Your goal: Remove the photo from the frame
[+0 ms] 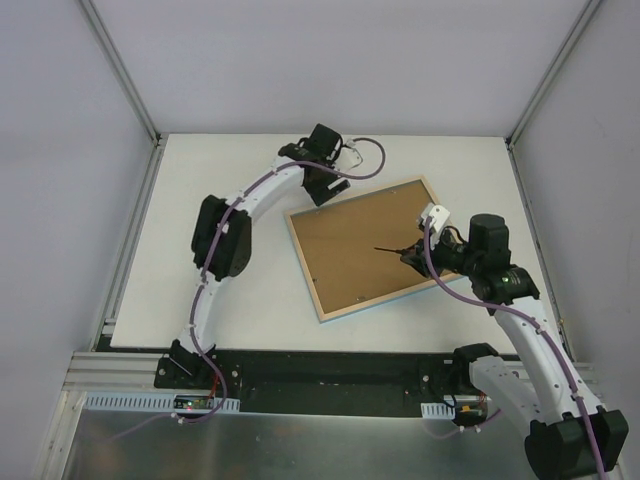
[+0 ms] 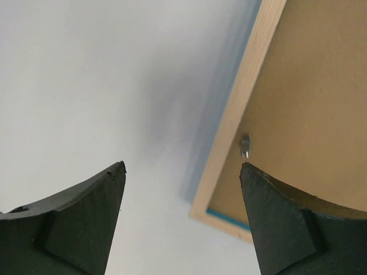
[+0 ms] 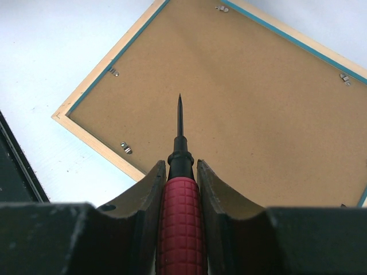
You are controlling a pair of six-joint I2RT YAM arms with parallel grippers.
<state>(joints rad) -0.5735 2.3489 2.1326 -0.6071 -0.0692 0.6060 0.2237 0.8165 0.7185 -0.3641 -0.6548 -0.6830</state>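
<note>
The frame [image 1: 305, 266] lies face down on the white table, pale wood edges up, with a thin turquoise line inside the rim. A plain brown backing board [image 1: 350, 245] fills it, so the photo is hidden. My left gripper [image 1: 320, 192] hovers open over the frame's far left corner [image 2: 241, 103], with nothing between its fingers [image 2: 86, 217]. My right gripper [image 3: 180, 163] is shut on a red-handled pointed tool [image 3: 180, 223]. The tool's black tip [image 1: 380, 249] points across the backing board [image 3: 258, 114], above the middle of the frame.
Small metal tabs [image 3: 126, 148] [image 3: 114, 71] [image 3: 344, 78] hold the backing along the frame's inner edges; one [image 2: 245, 144] shows beside my left finger. White walls enclose the table [image 1: 220, 300] on three sides. A black strip runs along the near edge.
</note>
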